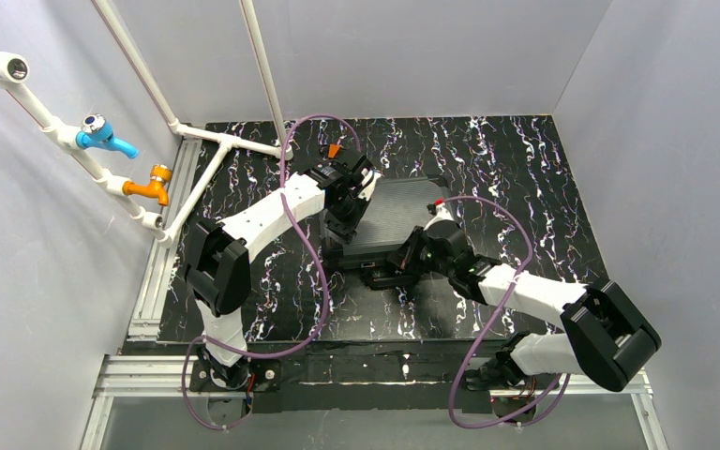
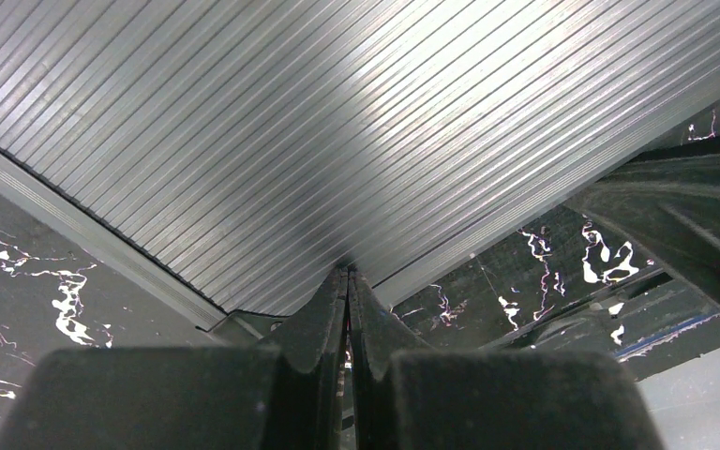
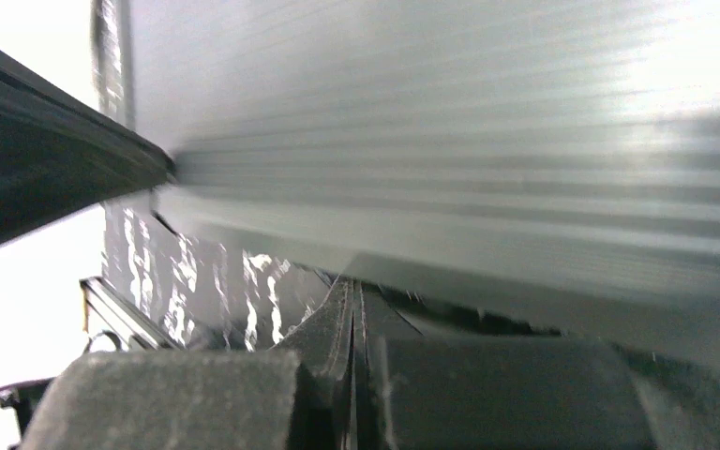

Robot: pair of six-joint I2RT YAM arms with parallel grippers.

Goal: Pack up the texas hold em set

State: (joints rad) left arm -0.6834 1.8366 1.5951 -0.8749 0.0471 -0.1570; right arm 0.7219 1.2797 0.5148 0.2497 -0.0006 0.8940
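Note:
The black case is in the middle of the marbled table. Its ribbed grey lid (image 1: 401,211) seems to lie tilted over the darker base (image 1: 361,255). My left gripper (image 1: 348,221) is shut and empty, and its tips (image 2: 348,274) touch the ribbed lid (image 2: 337,122) near its left edge. My right gripper (image 1: 389,268) is shut and empty at the case's near edge. In the right wrist view its tips (image 3: 351,287) sit just under the blurred lid (image 3: 487,141), at a dark gap. Cards, chips and dice are hidden.
White pipes with a blue valve (image 1: 103,136) and an orange valve (image 1: 152,184) run along the left wall. An aluminium rail (image 1: 155,272) borders the table's left side. Grey walls close in the back and the right.

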